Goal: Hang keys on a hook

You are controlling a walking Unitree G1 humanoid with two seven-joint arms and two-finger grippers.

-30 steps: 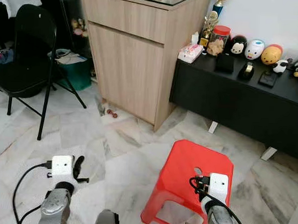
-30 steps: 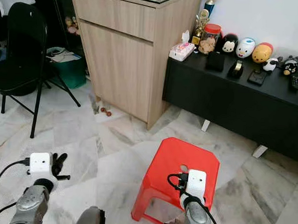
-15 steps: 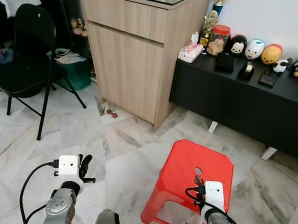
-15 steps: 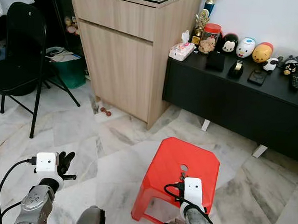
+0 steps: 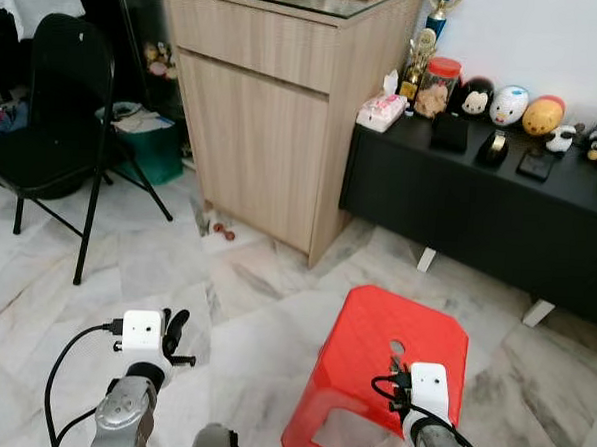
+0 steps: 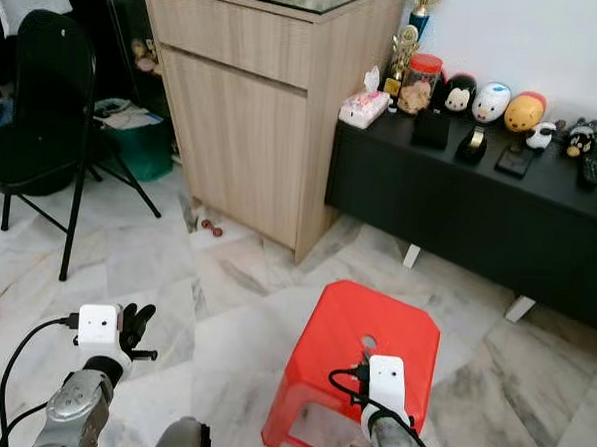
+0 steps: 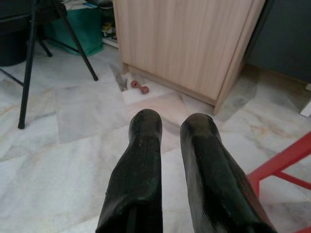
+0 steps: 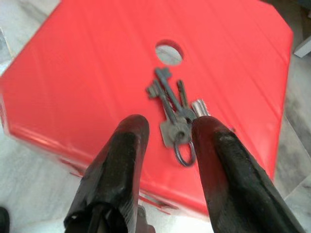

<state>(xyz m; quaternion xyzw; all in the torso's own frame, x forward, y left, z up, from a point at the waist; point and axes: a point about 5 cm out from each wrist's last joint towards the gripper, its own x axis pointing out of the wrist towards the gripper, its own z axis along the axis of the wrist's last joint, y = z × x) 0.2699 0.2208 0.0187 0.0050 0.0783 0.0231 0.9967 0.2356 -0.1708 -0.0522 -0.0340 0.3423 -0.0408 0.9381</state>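
Right pincer (image 8: 165,141): fingers apart, poised just above keys (image 8: 173,109). Keys: bunch on ring, lying on red stool (image 8: 87,73) beside its centre hole. Left pincer (image 7: 171,128): fingers slightly apart, empty, over marble floor (image 7: 63,145) near wooden cabinet (image 5: 274,112).

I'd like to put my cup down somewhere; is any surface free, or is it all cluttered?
The red stool is mostly bare; only the keys lie near its centre hole, with the right gripper open above them. The black bench is crowded with toy figures and a jar.
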